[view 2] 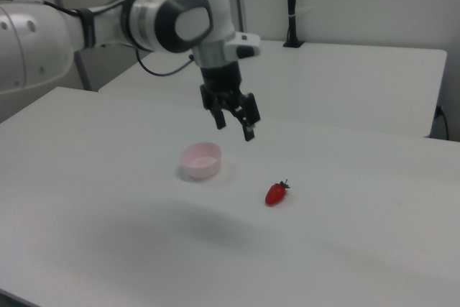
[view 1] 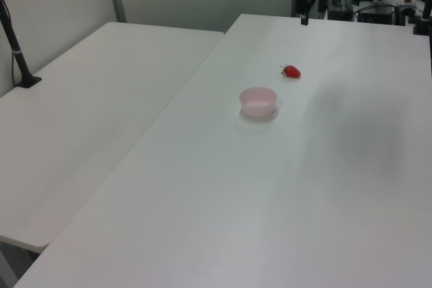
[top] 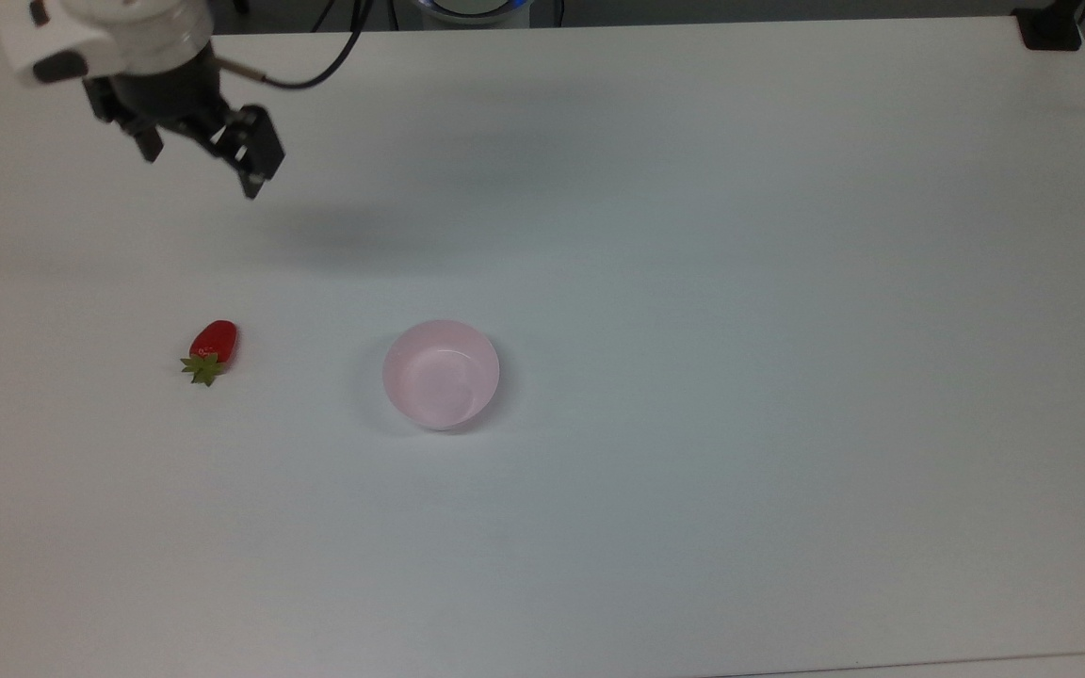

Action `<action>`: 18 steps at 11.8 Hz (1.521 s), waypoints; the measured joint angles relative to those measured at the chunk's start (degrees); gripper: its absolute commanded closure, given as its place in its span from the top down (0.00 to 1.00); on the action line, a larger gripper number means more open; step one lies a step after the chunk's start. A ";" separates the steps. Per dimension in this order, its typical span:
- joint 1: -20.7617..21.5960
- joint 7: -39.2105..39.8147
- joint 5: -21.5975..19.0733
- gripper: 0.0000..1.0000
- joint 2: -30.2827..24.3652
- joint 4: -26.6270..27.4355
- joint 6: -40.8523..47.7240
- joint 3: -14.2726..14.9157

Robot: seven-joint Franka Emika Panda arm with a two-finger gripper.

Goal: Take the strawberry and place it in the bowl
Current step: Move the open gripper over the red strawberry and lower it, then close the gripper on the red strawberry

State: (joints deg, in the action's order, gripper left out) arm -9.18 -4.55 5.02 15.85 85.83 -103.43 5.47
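Strawberry lies untouched on the white surface, well apart from the empty pink bowl. Gripper hovers high above, jaws spread apart, holding nothing. Descent, pickup and drop all remain.

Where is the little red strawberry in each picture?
Top view: the strawberry lies on the white table at the top view's left, left of the pink bowl.
Left view: the strawberry lies just past the bowl, up and to the left view's right.
Right view: the strawberry lies right of the bowl.
Shared landmark: the bowl.
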 measured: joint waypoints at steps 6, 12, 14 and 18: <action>-4.01 2.28 -0.01 0.96 7.17 0.09 -7.48 0.01; -4.03 2.30 -0.92 0.81 13.96 0.11 -17.52 -0.21; -3.98 2.27 -1.14 0.78 15.78 0.16 -20.37 -0.42; -3.95 1.29 -1.18 0.65 19.13 0.21 -24.60 -0.88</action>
State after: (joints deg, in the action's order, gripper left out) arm -13.12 -3.26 3.85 34.97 86.04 -128.03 4.59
